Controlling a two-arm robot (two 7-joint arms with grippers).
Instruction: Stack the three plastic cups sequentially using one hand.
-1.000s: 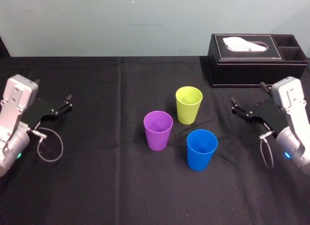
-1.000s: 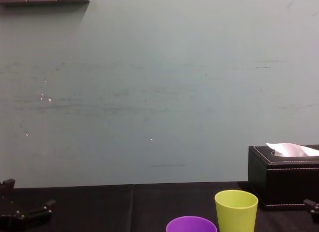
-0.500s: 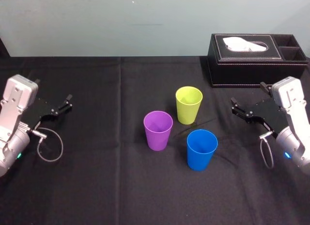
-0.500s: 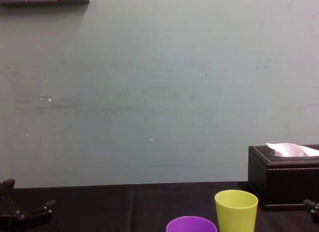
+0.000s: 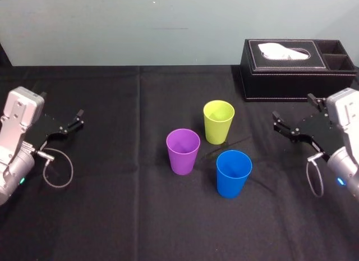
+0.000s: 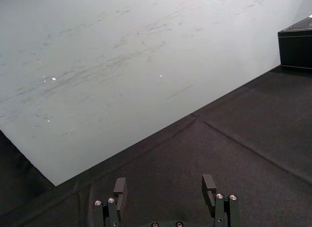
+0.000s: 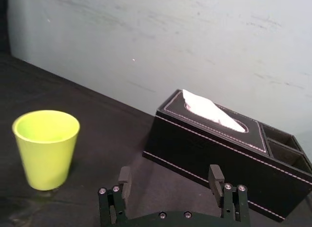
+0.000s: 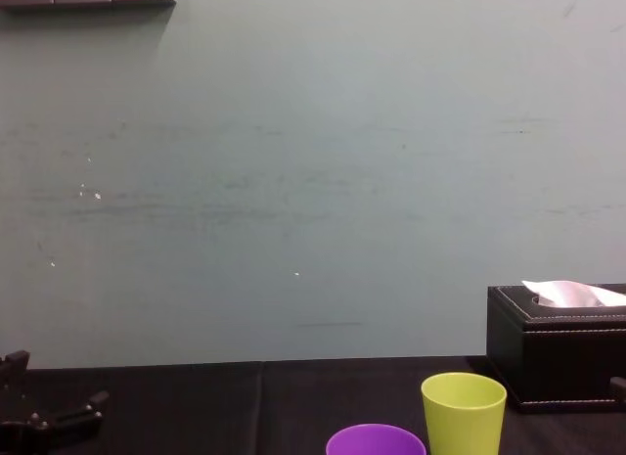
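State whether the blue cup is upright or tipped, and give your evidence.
Upright. The blue cup stands on its narrower base, its round open rim facing up; the inside looks empty.

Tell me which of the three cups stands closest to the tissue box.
The yellow-green cup: it stands farthest back, nearest the black tissue box, while the purple cup and the blue cup sit closer to the robot.

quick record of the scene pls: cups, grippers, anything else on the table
cups: purple cup, blue cup, yellow-green cup; all upright, apart, unstacked
left gripper: left side of table, jaws open, empty
right gripper: right of the cups, jaws open, empty
other: black tissue box, far right corner
stacking: not yet begun
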